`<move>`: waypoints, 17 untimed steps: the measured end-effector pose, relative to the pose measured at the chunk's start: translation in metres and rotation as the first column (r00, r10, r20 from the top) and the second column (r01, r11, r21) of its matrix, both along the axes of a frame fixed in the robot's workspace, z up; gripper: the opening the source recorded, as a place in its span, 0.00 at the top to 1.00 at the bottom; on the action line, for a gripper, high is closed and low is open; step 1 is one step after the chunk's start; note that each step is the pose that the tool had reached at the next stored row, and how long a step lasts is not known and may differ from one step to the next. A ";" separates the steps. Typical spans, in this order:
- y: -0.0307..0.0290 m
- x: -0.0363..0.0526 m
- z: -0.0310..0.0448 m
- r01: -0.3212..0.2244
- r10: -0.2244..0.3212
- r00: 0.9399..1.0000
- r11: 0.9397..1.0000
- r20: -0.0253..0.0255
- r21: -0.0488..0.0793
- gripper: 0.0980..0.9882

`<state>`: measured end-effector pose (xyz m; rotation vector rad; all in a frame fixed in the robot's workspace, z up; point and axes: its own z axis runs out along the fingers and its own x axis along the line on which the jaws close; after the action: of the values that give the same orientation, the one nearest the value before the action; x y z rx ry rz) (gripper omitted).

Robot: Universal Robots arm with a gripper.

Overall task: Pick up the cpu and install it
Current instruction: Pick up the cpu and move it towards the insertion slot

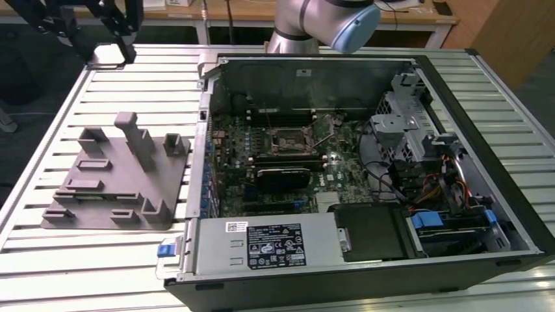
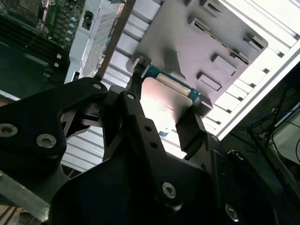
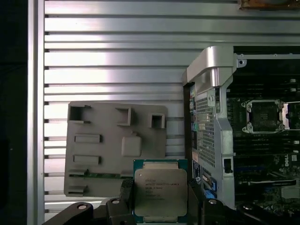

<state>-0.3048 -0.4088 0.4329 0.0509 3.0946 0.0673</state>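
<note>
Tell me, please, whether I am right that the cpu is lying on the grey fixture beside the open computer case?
Not quite. The cpu is not lying on the grey fixture. The pincer grips it by two opposite edges, as the first wrist view shows. The fixture does sit beside the open computer case.

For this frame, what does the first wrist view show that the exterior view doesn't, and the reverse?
First wrist view: the cpu, metal top toward the camera, clamped in the pincer over an edge of the grey fixture. Exterior view: the whole open computer case, with its power supply and drive bays, plus the arm's joint. Shared: the fixture, the slatted table and the motherboard socket.
</note>
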 end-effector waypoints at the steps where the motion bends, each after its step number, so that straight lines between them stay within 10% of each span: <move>1: 0.0001 0.0032 0.0000 0.000 0.000 1.000 1.000 0.000 0.000 0.50; 17: 0.0010 0.0475 0.0000 0.000 0.000 1.000 1.000 0.000 0.000 0.50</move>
<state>-0.2573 -0.4079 0.4329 0.0510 3.0946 0.0673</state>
